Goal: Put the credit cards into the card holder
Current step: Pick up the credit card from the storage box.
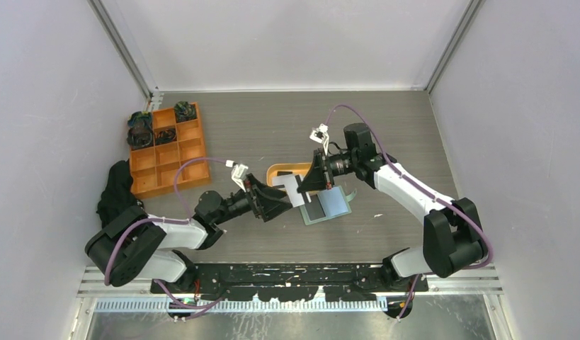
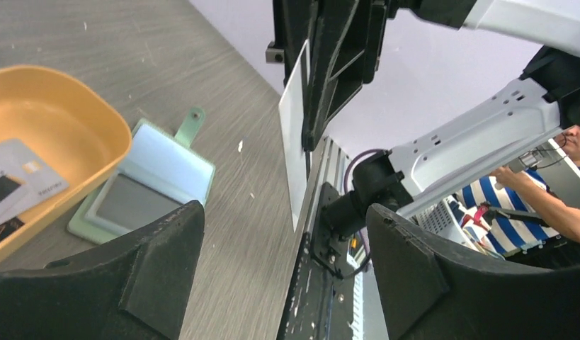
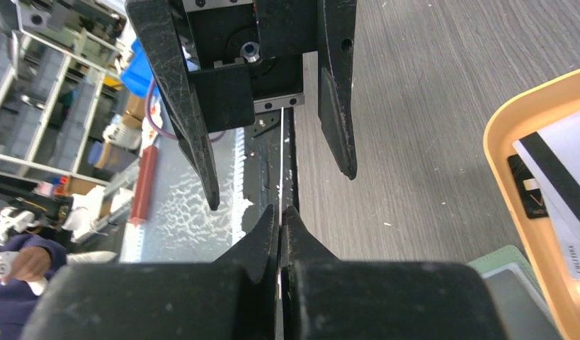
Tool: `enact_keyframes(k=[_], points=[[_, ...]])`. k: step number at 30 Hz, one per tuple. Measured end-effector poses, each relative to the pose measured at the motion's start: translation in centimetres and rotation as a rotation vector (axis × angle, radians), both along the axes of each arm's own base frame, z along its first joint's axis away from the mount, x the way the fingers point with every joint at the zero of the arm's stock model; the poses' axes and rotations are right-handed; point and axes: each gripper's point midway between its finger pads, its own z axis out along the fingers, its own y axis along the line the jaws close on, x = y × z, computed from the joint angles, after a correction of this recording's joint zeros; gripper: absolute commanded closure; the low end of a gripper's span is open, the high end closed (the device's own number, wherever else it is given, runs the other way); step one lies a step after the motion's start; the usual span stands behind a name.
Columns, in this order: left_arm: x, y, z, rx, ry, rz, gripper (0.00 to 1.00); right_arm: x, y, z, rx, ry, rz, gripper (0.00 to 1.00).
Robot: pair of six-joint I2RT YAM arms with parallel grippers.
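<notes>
Black right gripper clamps a thin white credit card; left gripper gapes wide. Handover step, seemingly; next, slotting it into the sage-green soft wallet.

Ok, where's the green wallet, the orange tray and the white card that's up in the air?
green wallet (image 2: 166,166): left wrist view, on its pale open inside.
orange tray (image 2: 60,113): left wrist view, on its bare inner wall.
white card (image 2: 294,149): left wrist view, on its flat face.
</notes>
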Motion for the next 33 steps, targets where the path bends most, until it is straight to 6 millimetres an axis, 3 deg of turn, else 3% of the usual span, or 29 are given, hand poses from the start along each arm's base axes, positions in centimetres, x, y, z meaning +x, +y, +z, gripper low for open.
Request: enact_keyframes(k=[3, 8, 12, 15, 16, 18, 20, 21, 24, 27, 29, 31, 33], points=[[0.4, -0.1, 1.1, -0.038, -0.013, 0.030, 0.26, 0.1, 0.3, 0.6, 0.018, 0.041, -0.012, 0.99], [1.4, 0.3, 1.8, -0.073, -0.002, 0.091, 0.49, 0.1, 0.6, 1.4, 0.040, 0.064, -0.010, 0.99], [2.1, 0.3, 2.4, -0.098, 0.019, 0.119, 0.52, -0.1, 0.8, 1.7, 0.048, 0.071, 0.001, 0.99], [2.5, 0.1, 3.3, -0.121, 0.023, 0.122, 0.62, -0.4, 1.1, 1.8, 0.050, 0.075, 0.014, 0.99], [2.6, 0.0, 3.6, -0.129, 0.023, 0.121, 0.70, -0.5, 1.1, 1.8, 0.051, 0.075, 0.018, 0.99], [2.7, -0.2, 4.2, -0.144, 0.023, 0.115, 0.96, -0.6, 1.2, 1.8, 0.052, 0.074, 0.022, 0.99], [2.6, -0.4, 4.8, -0.159, 0.017, 0.102, 1.00, -0.5, 1.3, 1.7, 0.049, 0.075, 0.019, 0.98], [2.4, -0.5, 5.0, -0.163, 0.010, 0.094, 1.00, -0.4, 1.2, 1.6, 0.048, 0.077, 0.017, 0.92], [2.3, -0.6, 5.0, -0.158, 0.005, 0.083, 1.00, -0.5, 1.1, 1.4, 0.044, 0.066, 0.021, 0.60], [2.4, -0.3, 4.7, -0.152, 0.003, 0.090, 1.00, -0.2, 0.5, 0.5, -0.002, 0.023, 0.009, 0.51], [2.7, 0.3, 3.9, -0.139, 0.012, 0.111, 1.00, 0.7, -0.4, -0.3, -0.050, -0.054, -0.016, 0.53], [2.8, 1.2, 2.4, -0.113, 0.036, 0.132, 1.00, 1.4, -1.6, -1.1, -0.100, -0.164, -0.026, 0.73], [2.5, 1.9, 0.7, -0.080, 0.064, 0.147, 1.00, 1.3, -2.7, -2.0, -0.138, -0.259, -0.013, 0.85]])
